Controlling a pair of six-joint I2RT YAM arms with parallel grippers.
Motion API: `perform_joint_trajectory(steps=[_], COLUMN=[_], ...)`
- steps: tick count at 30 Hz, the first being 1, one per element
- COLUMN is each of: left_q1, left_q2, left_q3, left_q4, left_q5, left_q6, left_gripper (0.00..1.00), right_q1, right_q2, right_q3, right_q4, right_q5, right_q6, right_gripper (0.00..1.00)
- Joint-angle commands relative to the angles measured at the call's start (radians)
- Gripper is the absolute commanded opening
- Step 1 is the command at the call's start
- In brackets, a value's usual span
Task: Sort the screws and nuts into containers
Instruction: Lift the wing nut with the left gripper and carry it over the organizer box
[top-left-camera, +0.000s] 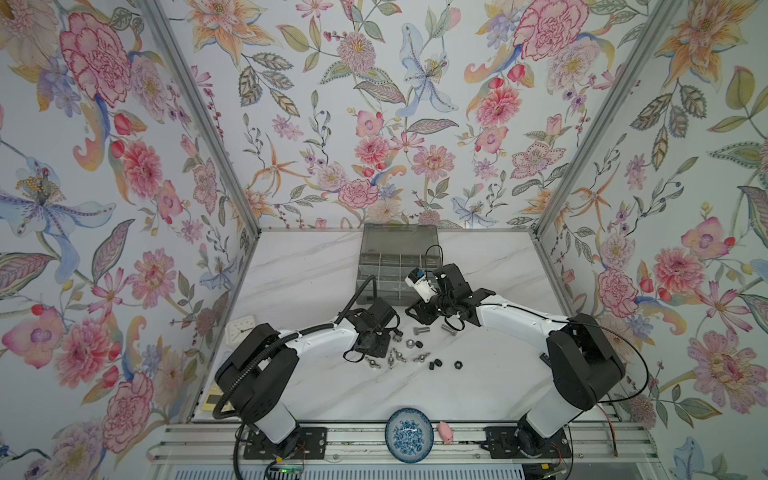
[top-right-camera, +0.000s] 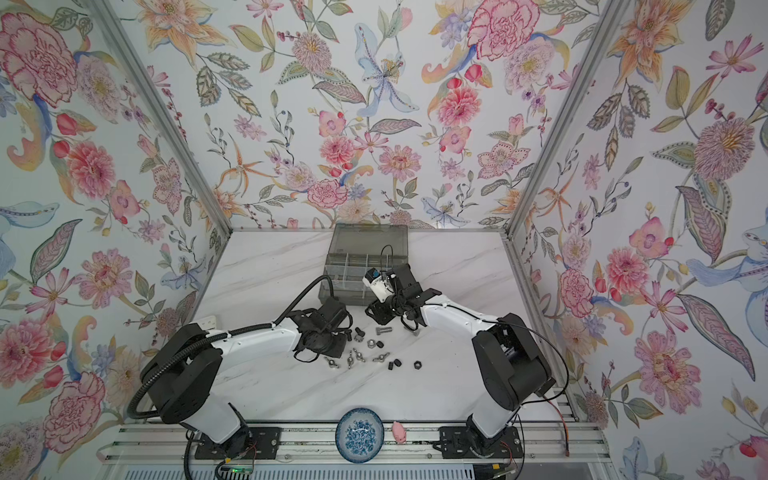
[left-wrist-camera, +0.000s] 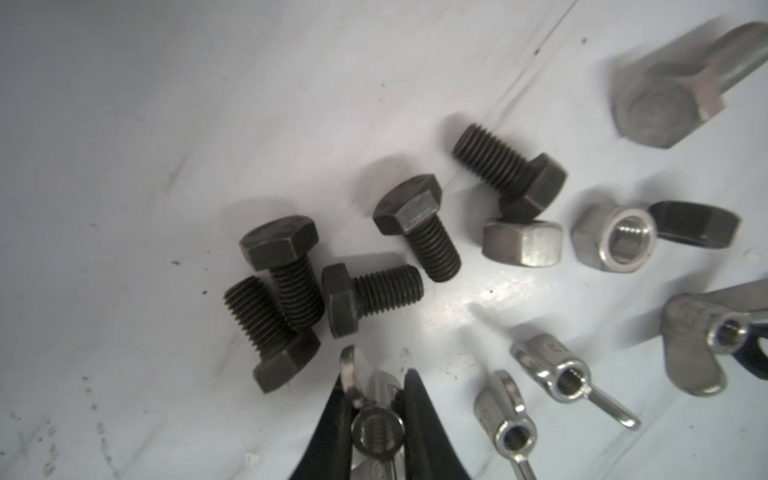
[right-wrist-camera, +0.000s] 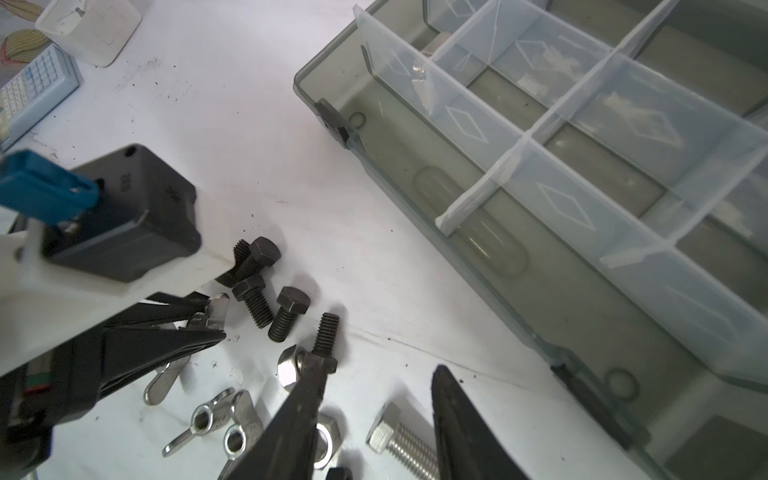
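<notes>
Left gripper (left-wrist-camera: 377, 386) is clamped on a silver wing nut (left-wrist-camera: 376, 430), a black finger (left-wrist-camera: 419, 415) on either side of its threaded body and one ear poking up between them. Whether that nut is clear of the white marble table (top-left-camera: 311, 270), I can't tell. Just beyond the fingertips lie five black screws (left-wrist-camera: 415, 232) in a loose cluster, two of them crossed. Beside them sit two silver hex nuts (left-wrist-camera: 521, 243), and four more wing nuts (left-wrist-camera: 557, 374) lie scattered nearby. Over to the right gripper (right-wrist-camera: 378, 370): jaws spread, nothing between them, hanging above a silver screw (right-wrist-camera: 399, 444) that lies flat on the table. One fingertip sits right by the head of a black screw. The grey organizer box (right-wrist-camera: 519, 137) stands open toward the back of the table, just beyond the parts, lid up, dividers showing. In both top views three black hex nuts (top-left-camera: 434, 365) lie toward the front, apart from the rest.
</notes>
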Motion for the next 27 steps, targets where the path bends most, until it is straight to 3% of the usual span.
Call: perform_joint_trajectory(steps=[1,7,17,27], left_q1=[0.029,0.117,0.374,0.421], left_q2=[-0.078,-0.061,0.209,0.483], left_q3=[0.083,0.209,0.472,0.711], left_q4=[-0.004,0.000,0.177,0.186], left_q5=[-0.023,-0.026,0.029,0.080], left_q6=[0.059,0.144,0.216,0.244], left_gripper=[0.00,0.00,0.00,0.00], right_q1=[-0.008,-0.018,-0.014,-0.011], right_q2=[-0.041,-0.058,-0.102,-0.150], right_q3=[-0.025,-0.036,-0.074,-0.127], right_q4=[0.023,0.038,0.039,0.037], right_q5=[-0.023,-0.028,-0.012,0.027], right_q6=[0.022,0.036,0.055,0.071], right_gripper=[0.46,0.46,0.46,0.46])
